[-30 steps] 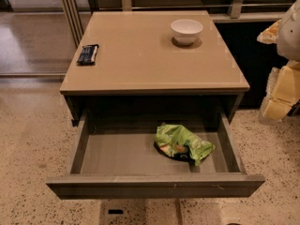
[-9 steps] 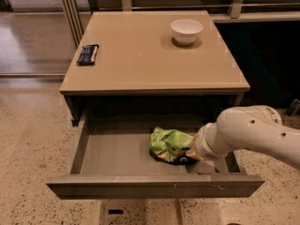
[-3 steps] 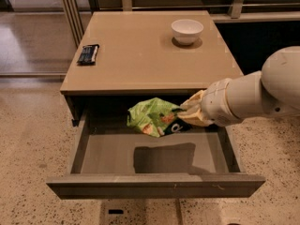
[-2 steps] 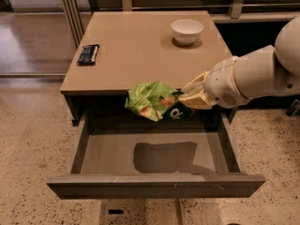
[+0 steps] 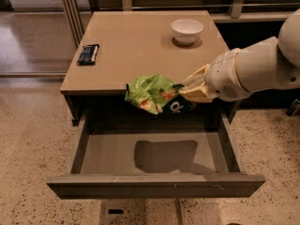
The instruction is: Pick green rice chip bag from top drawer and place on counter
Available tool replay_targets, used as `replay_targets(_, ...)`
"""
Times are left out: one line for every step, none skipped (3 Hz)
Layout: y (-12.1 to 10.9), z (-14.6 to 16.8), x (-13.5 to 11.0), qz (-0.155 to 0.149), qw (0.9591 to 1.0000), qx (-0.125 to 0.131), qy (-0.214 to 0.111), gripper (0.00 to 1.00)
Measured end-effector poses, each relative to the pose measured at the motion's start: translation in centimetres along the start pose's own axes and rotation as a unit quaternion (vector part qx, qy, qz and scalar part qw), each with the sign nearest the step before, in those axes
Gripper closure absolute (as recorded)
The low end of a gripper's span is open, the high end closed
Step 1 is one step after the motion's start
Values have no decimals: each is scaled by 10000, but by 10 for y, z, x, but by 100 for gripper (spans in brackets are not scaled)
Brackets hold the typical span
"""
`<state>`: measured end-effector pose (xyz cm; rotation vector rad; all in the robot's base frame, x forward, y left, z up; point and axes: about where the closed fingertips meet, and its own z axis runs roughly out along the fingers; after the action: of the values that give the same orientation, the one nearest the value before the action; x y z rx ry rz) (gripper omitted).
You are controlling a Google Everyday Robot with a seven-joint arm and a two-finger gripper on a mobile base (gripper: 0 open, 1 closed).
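Note:
My gripper (image 5: 190,92) is shut on the green rice chip bag (image 5: 152,93), a wrinkly lime-green foil bag with a black patch. It holds the bag in the air at the counter's front edge, above the back of the open top drawer (image 5: 154,156). The drawer's grey floor holds nothing but the bag's shadow. The tan counter (image 5: 140,46) lies just behind the bag. My white arm reaches in from the right.
A white bowl (image 5: 187,31) stands at the counter's back right. A dark flat packet (image 5: 87,54) lies at the counter's left edge. The drawer front (image 5: 154,185) sticks out toward me over the speckled floor.
The bag has been lifted out of the drawer. In the last second it has risen a little higher, to the level of the counter's front edge.

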<state>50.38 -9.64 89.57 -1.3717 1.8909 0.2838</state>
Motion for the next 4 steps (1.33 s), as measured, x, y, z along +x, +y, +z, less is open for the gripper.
replay_targets(-39, -2, -27, -170, 9994, 292, -111, 100)
replay_targets(-76, 23, -37, -375, 9980, 457, -240, 100)
replay_targets(-98, 48, -38, -540, 9959, 581, -432, 100)
replay_targets(-112, 75, -29, -592, 9938, 741, -583, 100)
